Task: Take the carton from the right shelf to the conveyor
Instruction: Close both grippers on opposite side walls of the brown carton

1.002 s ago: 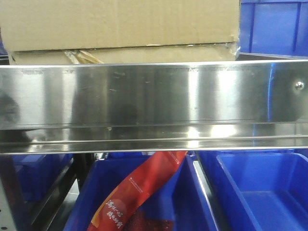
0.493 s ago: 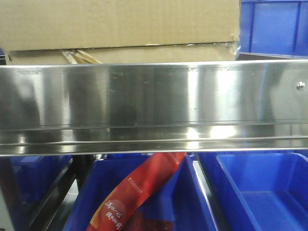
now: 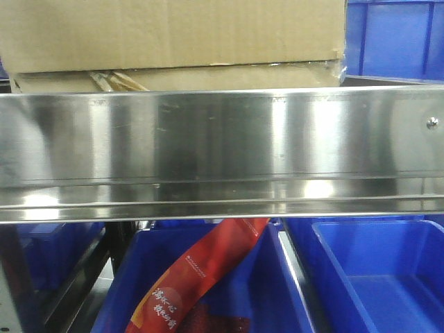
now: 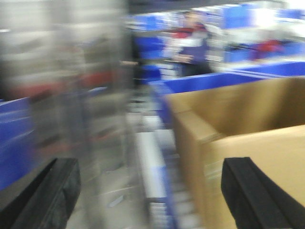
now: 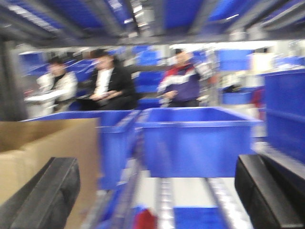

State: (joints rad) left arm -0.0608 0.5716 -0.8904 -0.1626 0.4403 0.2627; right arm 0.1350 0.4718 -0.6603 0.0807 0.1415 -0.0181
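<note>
Carton (image 4: 248,138): you have it between both arms, long side along the shelf (image 3: 222,139).
Left pincer (image 4: 150,195): spread wide, nearer.
Right pincer (image 5: 157,195): spread wide.

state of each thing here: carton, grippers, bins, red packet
carton: on shelf, not gripped, bottom tape peeling
left gripper: open
right gripper: open
middle bin: holds red packet
red packet: leaning, tilted
right bin: empty where visible
</note>
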